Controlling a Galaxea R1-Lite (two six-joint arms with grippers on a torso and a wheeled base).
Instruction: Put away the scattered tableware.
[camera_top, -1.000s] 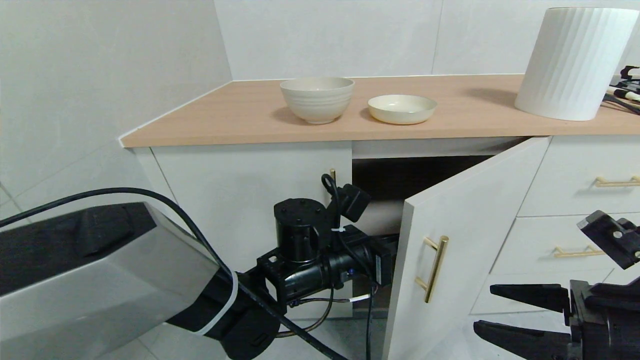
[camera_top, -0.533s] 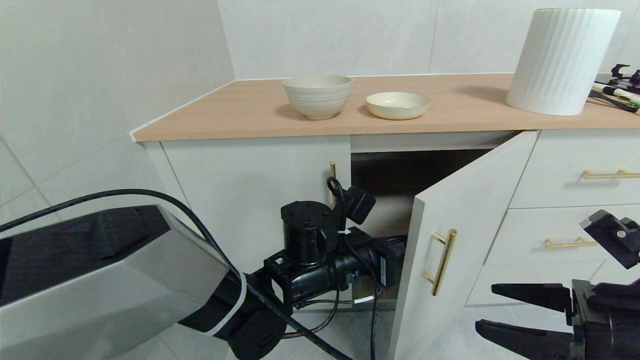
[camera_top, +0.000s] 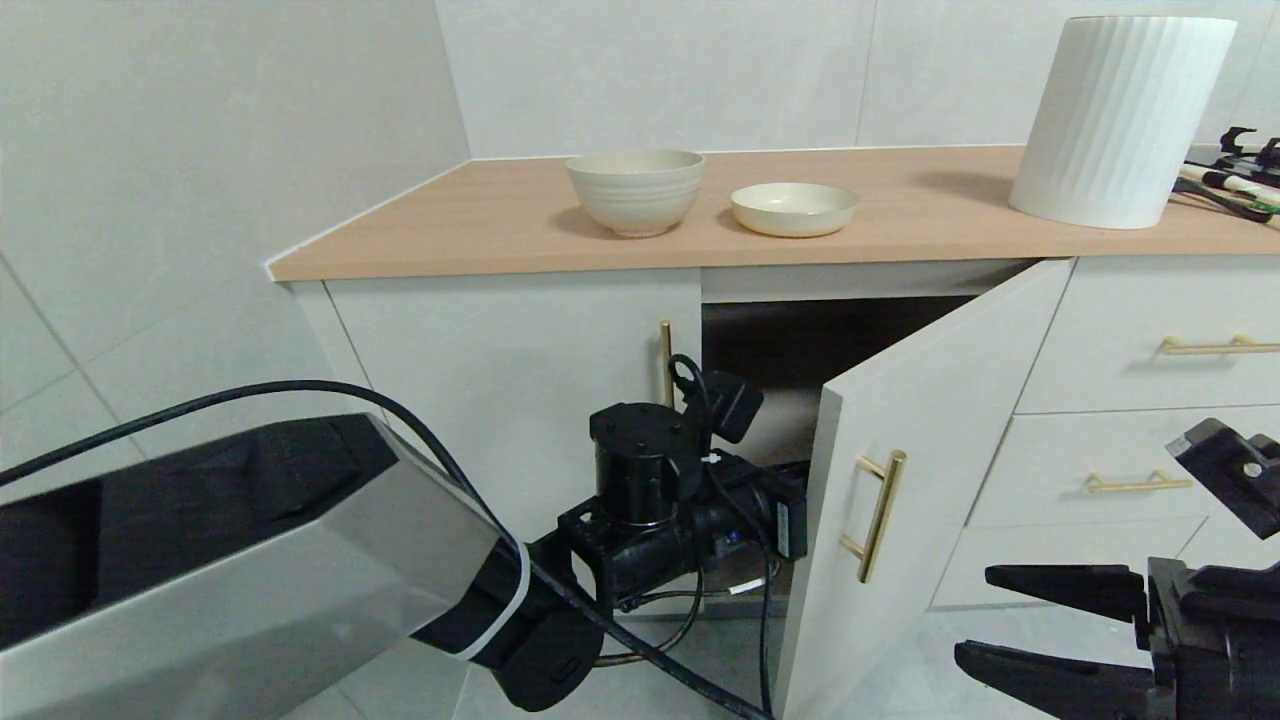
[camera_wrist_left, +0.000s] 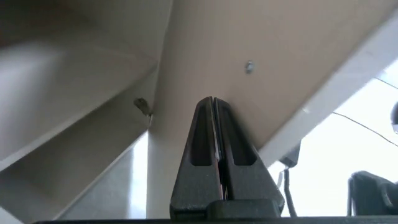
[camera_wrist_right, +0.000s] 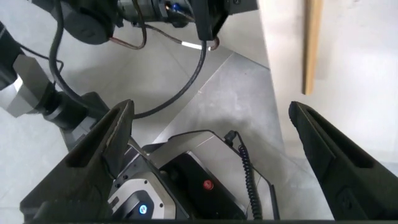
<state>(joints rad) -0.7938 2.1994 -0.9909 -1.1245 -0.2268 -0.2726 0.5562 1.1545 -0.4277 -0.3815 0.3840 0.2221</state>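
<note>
A cream ribbed bowl (camera_top: 636, 190) and a shallow cream plate (camera_top: 795, 208) sit side by side on the wooden counter (camera_top: 480, 235). Below them the cabinet door (camera_top: 930, 420) with a gold handle (camera_top: 875, 515) stands partly open. My left arm's wrist (camera_top: 690, 500) reaches into the gap behind that door. My left gripper (camera_wrist_left: 213, 101) is shut and empty, its tips against the door's inner face (camera_wrist_left: 261, 37). Low in front of the drawers, my right gripper (camera_top: 975, 612) (camera_wrist_right: 210, 109) is open and holds nothing.
A tall white ribbed container (camera_top: 1120, 120) stands at the counter's right, with utensils (camera_top: 1230, 180) beyond it. Drawers with gold handles (camera_top: 1215, 347) lie right of the open door. The left cabinet door (camera_top: 500, 400) is closed. A tiled wall bounds the left side.
The head view has shifted, so the counter looks farther off. My left wrist has slid a little to the right, toward the door's inner side. The right gripper stays open but has moved a little.
</note>
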